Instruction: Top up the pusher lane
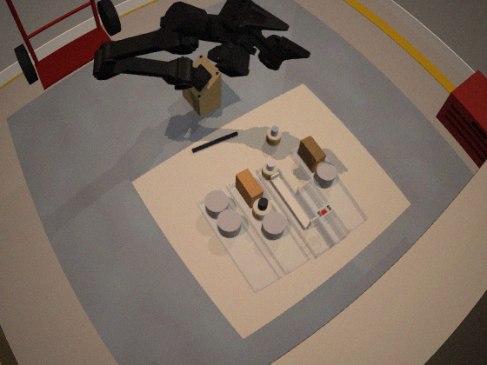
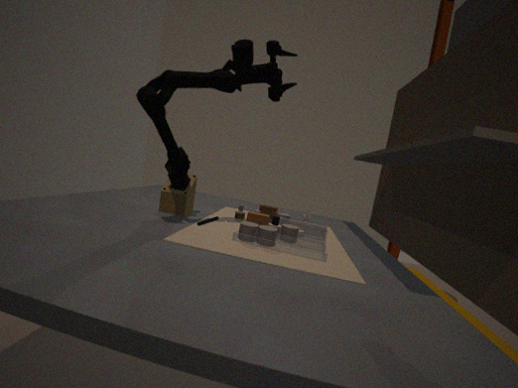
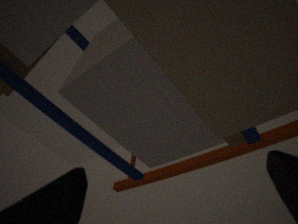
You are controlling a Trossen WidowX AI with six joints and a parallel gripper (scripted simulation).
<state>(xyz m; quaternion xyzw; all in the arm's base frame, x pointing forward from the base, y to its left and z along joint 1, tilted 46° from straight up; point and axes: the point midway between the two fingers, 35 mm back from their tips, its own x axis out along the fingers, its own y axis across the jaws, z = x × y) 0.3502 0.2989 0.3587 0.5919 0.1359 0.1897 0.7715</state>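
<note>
My gripper (image 1: 299,41) (image 2: 296,70) (image 3: 176,169) is open and empty, high above the table and pointing level, away from the jars. A loose amber jar with a white band and grey cap (image 1: 273,136) (image 2: 240,214) stands upright on the pale mat, outside the lanes on the robot's side. A similar grey-capped jar (image 1: 270,169) stands at the robot-side end of the sprung lane, close to a long whitish bar (image 1: 290,200). A red mark (image 1: 323,212) shows near the bar's far end. The pusher plate and front stop are too faint to tell.
A black-capped jar (image 1: 262,209) stands in a neighbouring lane with an orange-brown box (image 1: 249,187) and a grey round tub (image 1: 273,226). Two tubs fill part of the outer lane. Another box (image 1: 311,153) and tub (image 1: 325,175) stand opposite. A black bar (image 1: 215,142) (image 2: 208,221) lies at the mat's edge.
</note>
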